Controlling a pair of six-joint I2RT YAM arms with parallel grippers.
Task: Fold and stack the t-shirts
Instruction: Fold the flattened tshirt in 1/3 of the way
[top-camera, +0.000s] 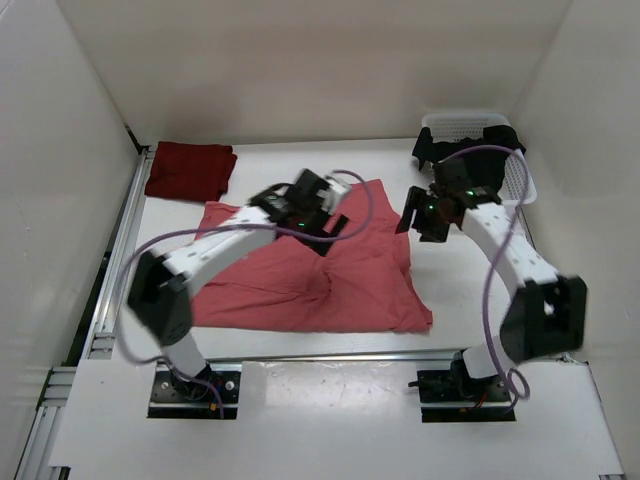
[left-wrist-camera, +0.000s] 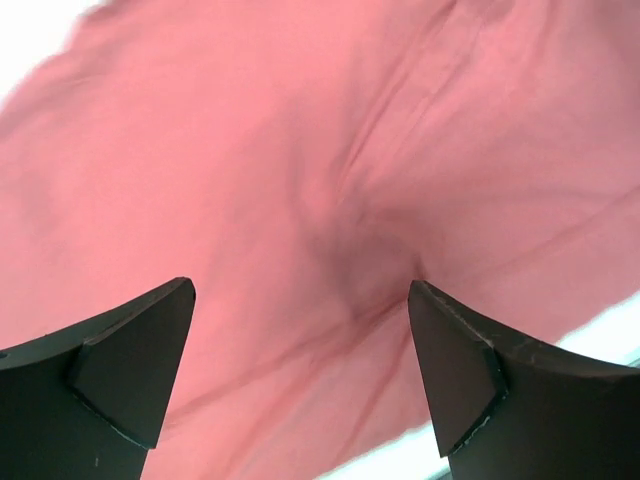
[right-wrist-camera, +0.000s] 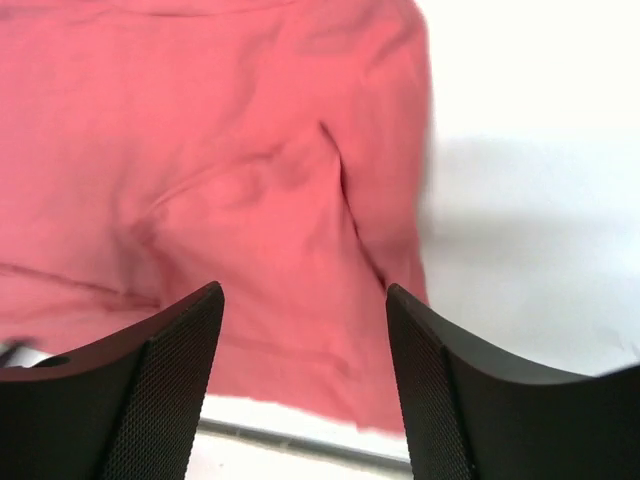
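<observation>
Nearest are the left gripper's (left-wrist-camera: 300, 290) dark fingers, spread wide with nothing between them, hovering over the pink shirt (top-camera: 300, 285). The right gripper (right-wrist-camera: 302, 295) is likewise parted and empty above that shirt's right edge (both probably poised for a fold). The pink shirt lies rumpled mid-table, its long axis roughly left to right; which way its neck points I cannot tell. The maroon shirt (top-camera: 190, 170) sits folded in the far left corner, seemingly the stack's base. The black shirt (top-camera: 428, 148) drapes over the basket (top-camera: 522, 185), far right, not yet folded.
</observation>
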